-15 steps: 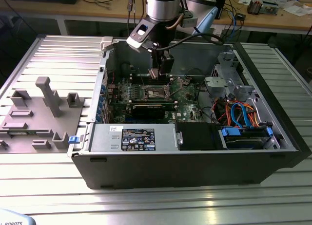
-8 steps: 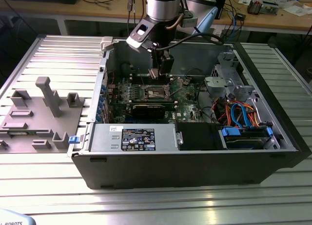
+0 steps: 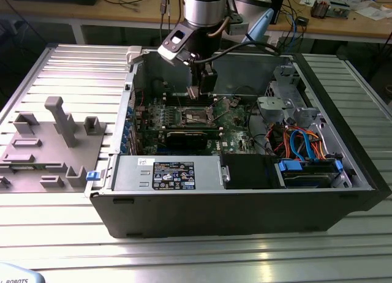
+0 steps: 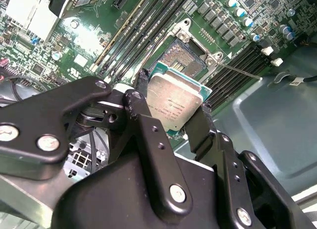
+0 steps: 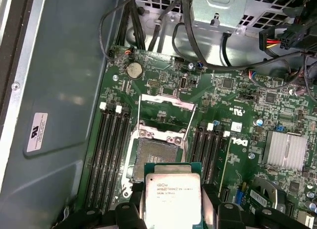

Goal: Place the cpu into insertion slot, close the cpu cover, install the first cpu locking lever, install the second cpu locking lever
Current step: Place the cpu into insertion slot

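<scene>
The jaws are clamped on the cpu point(image 4: 176, 102), one black finger pressed against each of two opposite edges, and the silvery top face shows between them in both wrist views. In the first wrist view the cpu point(image 5: 171, 199) hangs clear of the green board, overlapping one edge of the insertion slot point(image 5: 153, 157), whose dark centre lies exposed. The cpu cover point(image 5: 168, 102) stands swung up from the far side of the slot, and a thin locking lever point(image 5: 189, 124) rises beside it. Long dark memory slots point(image 5: 111, 154) flank the socket on both sides.

In the exterior view the arm point(image 3: 205, 13) reaches down from the upper middle of the frame into an open computer case point(image 3: 214, 203), above the insertion slot point(image 3: 196, 116). The case lies on a ribbed aluminium tabletop point(image 3: 184, 258). A grey fixture block point(image 3: 49, 148) sits on the exterior view's left. A wooden tabletop point(image 3: 141, 13) strewn with cables runs along the back of the room.
</scene>
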Available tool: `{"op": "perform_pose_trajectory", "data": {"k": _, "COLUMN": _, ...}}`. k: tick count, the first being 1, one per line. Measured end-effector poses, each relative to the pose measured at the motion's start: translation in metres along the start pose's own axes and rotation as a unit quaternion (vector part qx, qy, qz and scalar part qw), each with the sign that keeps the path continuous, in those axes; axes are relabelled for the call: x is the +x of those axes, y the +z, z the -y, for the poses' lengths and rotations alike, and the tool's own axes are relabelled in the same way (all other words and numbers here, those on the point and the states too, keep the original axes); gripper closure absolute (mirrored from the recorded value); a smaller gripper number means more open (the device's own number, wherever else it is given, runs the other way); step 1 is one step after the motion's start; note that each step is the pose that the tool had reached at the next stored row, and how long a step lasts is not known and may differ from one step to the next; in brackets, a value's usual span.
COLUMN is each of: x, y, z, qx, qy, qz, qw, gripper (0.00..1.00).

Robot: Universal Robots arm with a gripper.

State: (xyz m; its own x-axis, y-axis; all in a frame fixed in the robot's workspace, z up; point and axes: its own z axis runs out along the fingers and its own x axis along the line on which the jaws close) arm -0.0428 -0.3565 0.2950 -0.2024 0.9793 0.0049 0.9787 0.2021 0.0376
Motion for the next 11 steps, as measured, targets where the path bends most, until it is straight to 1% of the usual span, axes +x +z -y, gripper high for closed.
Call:
{"op": "perform_pose_trajectory", "data": {"k": 1, "x": 0.0000, "y": 0.0000, "z": 0.0000, "qx": 0.0000, "qy": 0.005, "qz": 0.0002, "qw": 0.99999, "gripper": 0.45}}
{"op": "perform_pose_trajectory", "data": {"k": 11, "x": 0.0000, "y": 0.0000, "z": 0.0000, "qx": -0.0001, "qy": 0.017, "qz": 0.0006, "qw": 0.99986, "gripper": 0.45}}
